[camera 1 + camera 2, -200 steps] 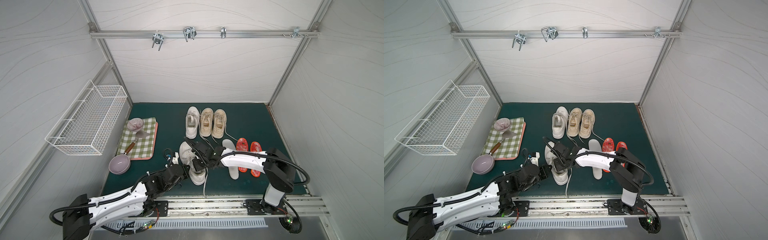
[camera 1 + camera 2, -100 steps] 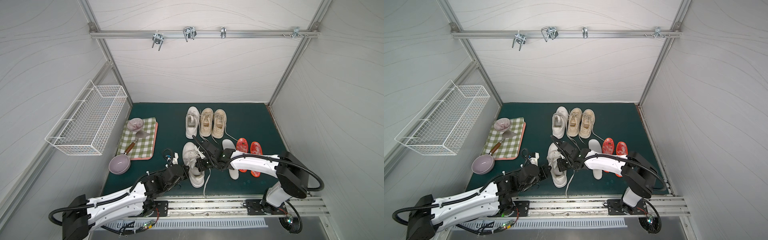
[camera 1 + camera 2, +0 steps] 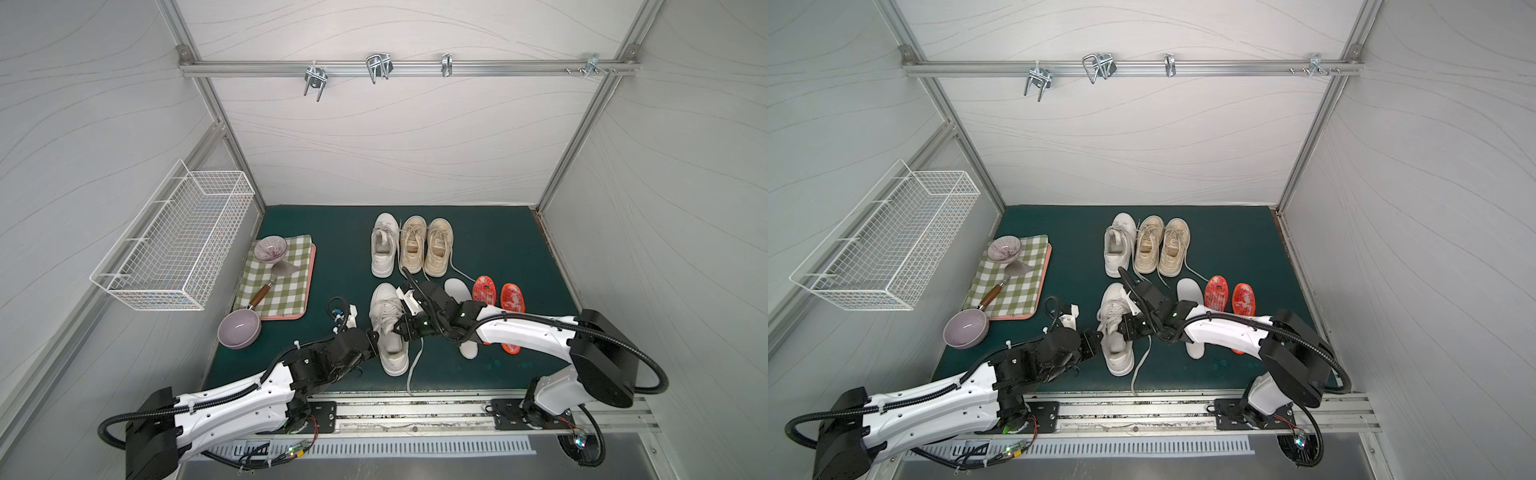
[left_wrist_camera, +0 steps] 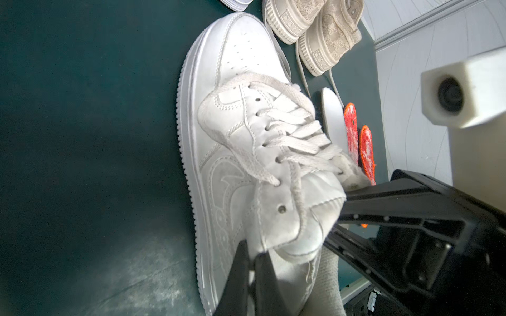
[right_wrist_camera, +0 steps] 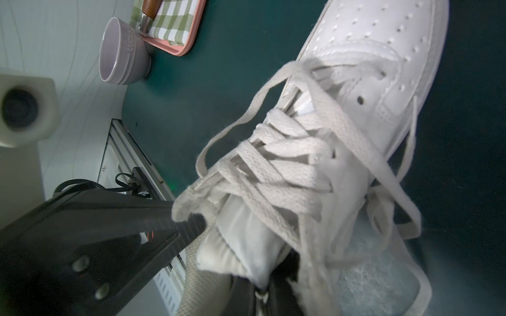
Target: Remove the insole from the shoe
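Task shoe is the white sneaker (image 3: 385, 301), sole-down on the green desk (image 3: 332, 232), toe to the back wall, in front of a row of three other shoes (image 3: 411, 245). The left end effector (image 4: 250, 264) is pressed together, pinching the sneaker's side wall at the ankle opening. The right end effector (image 5: 262, 294) is also pressed together, at the opening from the opposite side, pinching white fabric that looks like the tongue (image 5: 241, 246). The grey mesh at the heel opening is the lining of the shoe's collar; the insole is not seen coming out; can't tell if a finger touches it. Laces are loose, one trailing toward the desk's front edge. By the right arm lie a loose white insole (image 3: 456, 289) and two red insoles (image 3: 484, 289). A lilac bowl (image 3: 239, 332) and a checked-cloth tray (image 3: 291, 291) sit well apart at the left.
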`<action>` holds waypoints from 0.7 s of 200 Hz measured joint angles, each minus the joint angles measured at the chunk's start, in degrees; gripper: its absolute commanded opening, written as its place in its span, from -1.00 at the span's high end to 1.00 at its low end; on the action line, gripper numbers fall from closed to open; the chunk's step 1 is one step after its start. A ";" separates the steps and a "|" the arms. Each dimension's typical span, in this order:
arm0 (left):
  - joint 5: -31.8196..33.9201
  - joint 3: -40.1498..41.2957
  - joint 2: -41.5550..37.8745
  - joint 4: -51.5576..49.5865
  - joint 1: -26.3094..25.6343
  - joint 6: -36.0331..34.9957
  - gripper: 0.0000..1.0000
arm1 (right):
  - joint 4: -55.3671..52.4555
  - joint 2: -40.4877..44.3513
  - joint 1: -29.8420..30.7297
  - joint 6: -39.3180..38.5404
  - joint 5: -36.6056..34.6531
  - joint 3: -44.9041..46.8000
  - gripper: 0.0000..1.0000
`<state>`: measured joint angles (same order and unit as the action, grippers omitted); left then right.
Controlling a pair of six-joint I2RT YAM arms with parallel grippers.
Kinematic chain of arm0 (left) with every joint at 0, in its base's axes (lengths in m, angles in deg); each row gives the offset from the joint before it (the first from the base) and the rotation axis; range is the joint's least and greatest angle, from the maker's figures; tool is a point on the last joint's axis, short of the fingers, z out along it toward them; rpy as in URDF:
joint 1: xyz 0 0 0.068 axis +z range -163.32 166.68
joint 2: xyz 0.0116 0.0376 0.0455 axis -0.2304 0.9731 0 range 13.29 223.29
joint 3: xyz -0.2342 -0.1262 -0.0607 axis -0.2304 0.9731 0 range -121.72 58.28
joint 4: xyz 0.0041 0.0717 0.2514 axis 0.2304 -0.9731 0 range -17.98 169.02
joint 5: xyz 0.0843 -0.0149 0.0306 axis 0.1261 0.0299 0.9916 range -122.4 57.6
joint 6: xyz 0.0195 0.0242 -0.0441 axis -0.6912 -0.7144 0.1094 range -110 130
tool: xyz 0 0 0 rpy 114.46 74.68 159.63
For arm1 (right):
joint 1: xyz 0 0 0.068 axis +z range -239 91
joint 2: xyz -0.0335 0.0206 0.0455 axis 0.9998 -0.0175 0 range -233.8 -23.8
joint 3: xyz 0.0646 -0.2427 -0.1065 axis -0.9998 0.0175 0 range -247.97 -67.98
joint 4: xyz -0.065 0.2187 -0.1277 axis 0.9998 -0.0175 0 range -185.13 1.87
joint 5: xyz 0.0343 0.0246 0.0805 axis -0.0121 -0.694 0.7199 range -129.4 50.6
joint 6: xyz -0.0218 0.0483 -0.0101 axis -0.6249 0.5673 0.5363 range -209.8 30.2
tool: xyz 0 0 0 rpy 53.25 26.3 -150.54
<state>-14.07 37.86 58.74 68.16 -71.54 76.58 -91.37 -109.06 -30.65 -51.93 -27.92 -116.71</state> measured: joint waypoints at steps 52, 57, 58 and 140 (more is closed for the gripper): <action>0.39 -0.83 -0.94 -0.76 -0.24 -0.04 1.00 | 3.52 5.40 -1.70 1.68 1.55 3.96 1.00; 0.37 -0.90 -1.09 -0.79 -0.26 -0.04 1.00 | 3.85 5.81 -1.95 1.86 1.86 4.33 1.00; 0.39 -0.90 -1.11 -0.79 -0.26 -0.04 1.00 | 3.91 5.95 -2.05 1.92 2.01 4.46 1.00; -1.11 -0.31 -2.54 2.05 -0.28 -6.67 0.83 | 3.26 7.28 -3.85 4.17 4.57 4.52 1.00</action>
<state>-15.19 37.55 56.21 70.22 -71.82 69.92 -88.12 -101.78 -34.50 -47.76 -23.35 -112.18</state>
